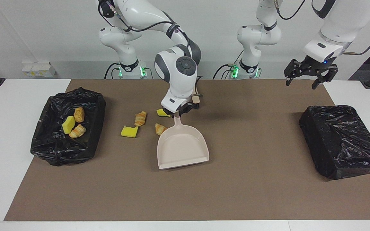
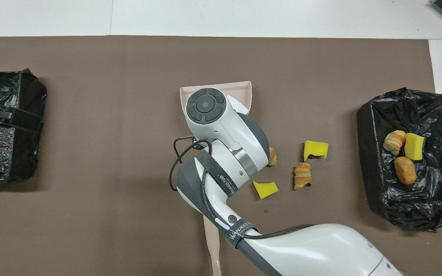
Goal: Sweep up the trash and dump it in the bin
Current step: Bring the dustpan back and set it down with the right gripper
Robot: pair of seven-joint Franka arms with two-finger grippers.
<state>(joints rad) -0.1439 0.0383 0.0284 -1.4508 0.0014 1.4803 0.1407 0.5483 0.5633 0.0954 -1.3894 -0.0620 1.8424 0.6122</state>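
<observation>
Right gripper (image 1: 178, 113) clamped on the handle of the dustpan (image 1: 182, 146), pan just above the mat (image 1: 236, 192) mid-table. Four trash pieces (image 1: 140, 118) loose just beside it toward the right arm's end; three more in the bin (image 1: 88, 106) there. Left gripper (image 1: 307, 76) parked over the left arm's end, fingers apart, holding nothing.

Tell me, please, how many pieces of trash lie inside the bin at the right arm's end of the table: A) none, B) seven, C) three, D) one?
C: in the black-lined bin lie three pieces, a yellow sponge wedge and two pastry bits, while four more pieces are on the mat beside the dustpan.
</observation>
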